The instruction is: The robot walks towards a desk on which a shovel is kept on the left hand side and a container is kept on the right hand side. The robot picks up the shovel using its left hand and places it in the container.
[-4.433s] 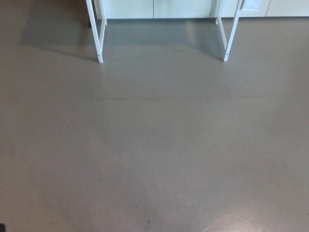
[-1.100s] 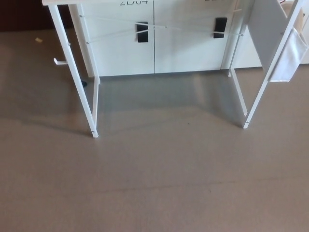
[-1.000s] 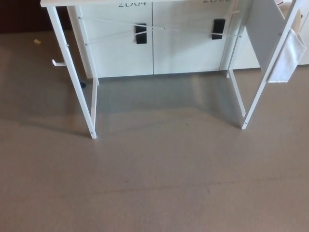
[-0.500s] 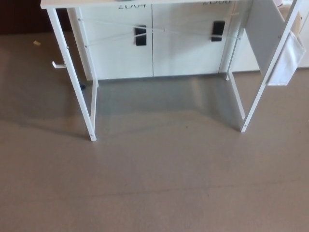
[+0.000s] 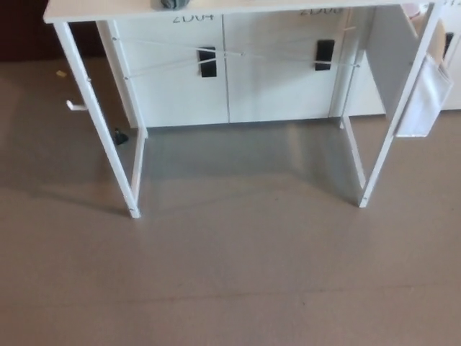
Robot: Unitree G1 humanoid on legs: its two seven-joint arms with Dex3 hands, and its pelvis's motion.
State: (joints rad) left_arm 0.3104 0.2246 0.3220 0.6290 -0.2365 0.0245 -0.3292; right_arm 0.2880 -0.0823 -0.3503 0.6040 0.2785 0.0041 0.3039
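Writing: cut-off dark characters, maybe "2D04", on the white cabinet doors (image 5: 223, 72) | Shovel: we see only a small grey object (image 5: 171, 3) on the white metal-framed counter (image 5: 108, 9), at its top left edge, shape unclear | Robot hand: neither one shows, state unknown | Floor: grey smooth floor (image 5: 230, 274)

Single head view looking down and forward, standing near desk (image 5: 94, 122); desk front edge crossing top, floor (image 5: 238, 281) filling bottom.
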